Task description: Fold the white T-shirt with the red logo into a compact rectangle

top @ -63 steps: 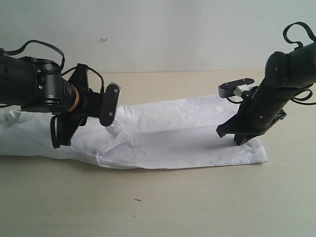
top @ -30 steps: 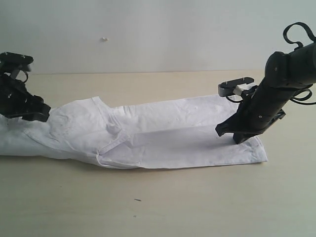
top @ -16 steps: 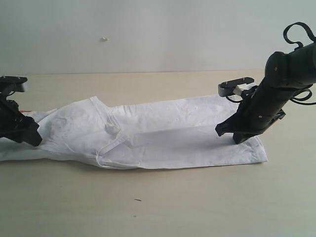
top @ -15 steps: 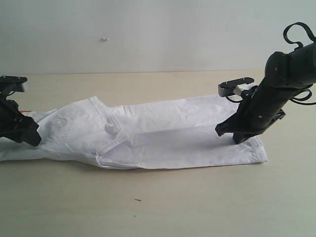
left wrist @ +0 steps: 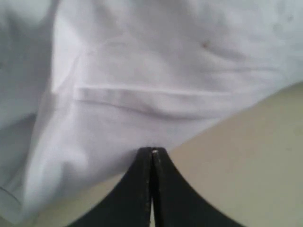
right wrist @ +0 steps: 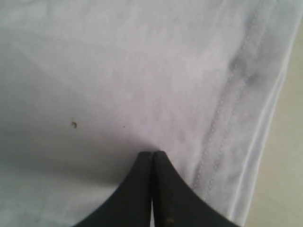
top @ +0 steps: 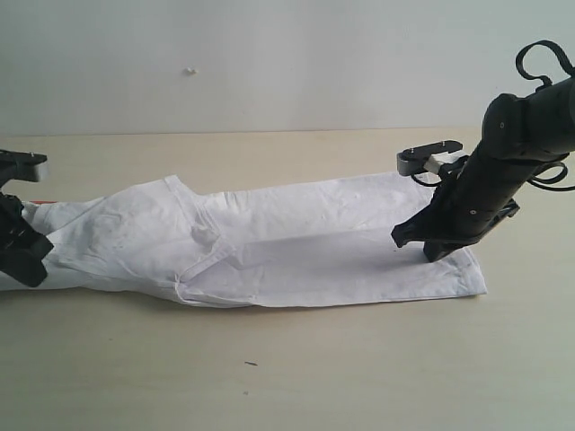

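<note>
Now the T-shirt (top: 269,242) lies as a long folded strip across the table (top: 314,368). The right pincer (right wrist: 152,153), tips together, presses on the cloth just beside the stitched hem (right wrist: 222,118). The left pincer (left wrist: 152,152), also closed, meets the shirt's edge at the other end; whether it nips fabric is unclear.

We get 3 views. The exterior camera looks across the table (top: 269,377) toward the wall (top: 269,63) from above and some way back, and takes in most of the white T-shirt (top: 296,242). The 2 wrist cameras look down along their grippers from very near: the left gripper (left wrist: 152,156) over the shirt's edge and bare table, the right gripper (right wrist: 152,158) over a stitched hem (right wrist: 222,123). All 3 share the shirt.
</note>
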Available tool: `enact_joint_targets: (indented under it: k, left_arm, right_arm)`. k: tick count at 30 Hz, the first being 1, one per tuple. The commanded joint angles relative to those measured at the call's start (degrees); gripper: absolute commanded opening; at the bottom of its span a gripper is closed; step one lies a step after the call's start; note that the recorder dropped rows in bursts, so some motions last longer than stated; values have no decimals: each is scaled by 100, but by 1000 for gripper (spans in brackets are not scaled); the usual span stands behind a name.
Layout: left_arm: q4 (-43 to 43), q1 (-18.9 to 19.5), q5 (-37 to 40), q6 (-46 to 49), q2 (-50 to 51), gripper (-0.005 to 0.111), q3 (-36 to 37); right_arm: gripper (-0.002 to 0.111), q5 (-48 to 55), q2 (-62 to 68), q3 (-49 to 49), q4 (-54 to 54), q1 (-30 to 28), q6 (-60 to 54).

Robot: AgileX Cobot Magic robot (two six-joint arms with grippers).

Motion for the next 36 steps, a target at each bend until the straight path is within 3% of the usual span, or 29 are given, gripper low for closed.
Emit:
enact_joint_targets:
  k: [1, 5, 7, 12, 13, 18, 22, 28, 30, 35, 36]
  left_arm:
    - [134, 4, 440, -143, -86, 0, -30]
    - [19, 4, -127, -269, -311, 2, -30]
    - [-7, 4, -513, -427, -452, 11, -30]
    - [-7, 4, -1201, -697, -543, 64, -30]
    - [7, 4, -1251, -738, -480, 68, -30]
    - [188, 8, -1642, -718, -68, 58, -30]
    - [151, 8, -2027, -718, 169, 56, -30]
    - [92, 8, -1851, -502, 337, 53, -30]
    - [36, 8, -1557, -353, 337, 44, -30]
    - [119, 8, -1118, -375, 337, 2, -30]
    - [148, 8, -1033, -388, 337, 0, -30]
  right_arm:
    - [0, -13, -20, 40, 58, -15, -45]
    - [0, -13, -20, 40, 76, -15, -45]
    - [0, -13, -20, 40, 76, -15, -45]
    - [0, -37, -20, 40, 100, -15, -45]
    - [0, -37, -20, 40, 100, -15, -45]
    - [0, -50, -20, 40, 100, -15, -60]
    - [0, -61, -20, 40, 100, -15, -120]
    - [0, -79, -20, 40, 112, -15, -131]
    - [0, -79, -20, 40, 125, -15, -131]
    - [0, -66, -20, 40, 124, -15, -131]
    - [0, -66, -20, 40, 124, -15, -131]
